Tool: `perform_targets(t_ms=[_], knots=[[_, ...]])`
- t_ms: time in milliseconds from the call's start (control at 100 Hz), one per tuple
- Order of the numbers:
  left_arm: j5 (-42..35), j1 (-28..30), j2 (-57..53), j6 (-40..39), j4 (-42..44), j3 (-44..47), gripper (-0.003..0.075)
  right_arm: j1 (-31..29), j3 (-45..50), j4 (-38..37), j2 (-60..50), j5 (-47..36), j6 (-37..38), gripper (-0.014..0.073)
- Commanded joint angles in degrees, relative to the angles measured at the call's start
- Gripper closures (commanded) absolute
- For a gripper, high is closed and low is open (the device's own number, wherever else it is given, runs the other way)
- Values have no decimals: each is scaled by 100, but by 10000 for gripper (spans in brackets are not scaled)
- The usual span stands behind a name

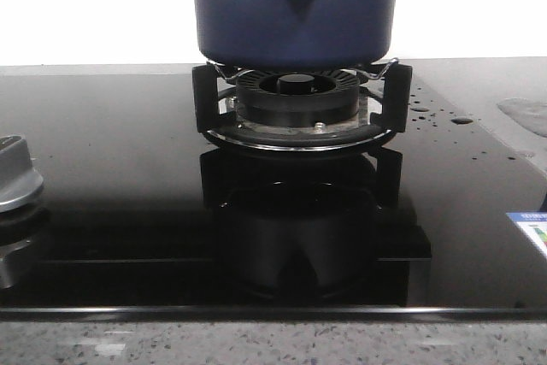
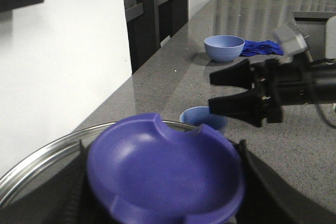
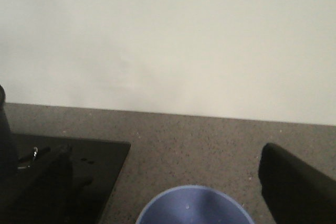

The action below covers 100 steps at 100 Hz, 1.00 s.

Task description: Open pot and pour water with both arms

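The left pincer (image 2: 163,203) is clamped on a purple knob (image 2: 165,174) atop a steel-rimmed lid (image 2: 31,166). The right pincer (image 2: 218,90) reaches out with its jaws apart over a small blue bowl (image 2: 202,117) on the grey tabletop (image 2: 173,72). The pot (image 1: 295,10) sits on the burner (image 1: 297,96). The lid likely needs keeping level and clear while the right arm goes for the small blue bowl.

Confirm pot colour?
Dark navy blue, matte sides; the pot shows best in the front view, sitting on the burner.
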Motion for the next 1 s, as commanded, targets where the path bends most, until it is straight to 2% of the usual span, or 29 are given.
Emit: perform_targets(t_ms=[0, 170, 310, 380, 500, 560, 990], knots=[[-90, -139, 70, 323, -980, -198, 475, -21, -154, 123, -397, -228, 12, -56], [-141, -145, 533, 473, -1280, -221, 475, -10, -154, 123, -879, -114, 12, -36], [-177, -199, 824, 697, -1337, -221, 475, 55, -154, 123, -1113, -114, 12, 83], [-177, -235, 921, 704, -1372, -221, 475, 66, -154, 123, -1208, -128, 12, 207], [-235, -305, 1041, 704, -1383, -221, 475, 66, -154, 123, -1317, -140, 58, 532], [-322, -329, 1066, 704, -1383, -221, 475, 66, -154, 123, -1321, -162, 58, 664], [-330, -376, 1270, 854, -1526, -232, 475, 66, -154, 123, -1321, -174, 248, 659]])
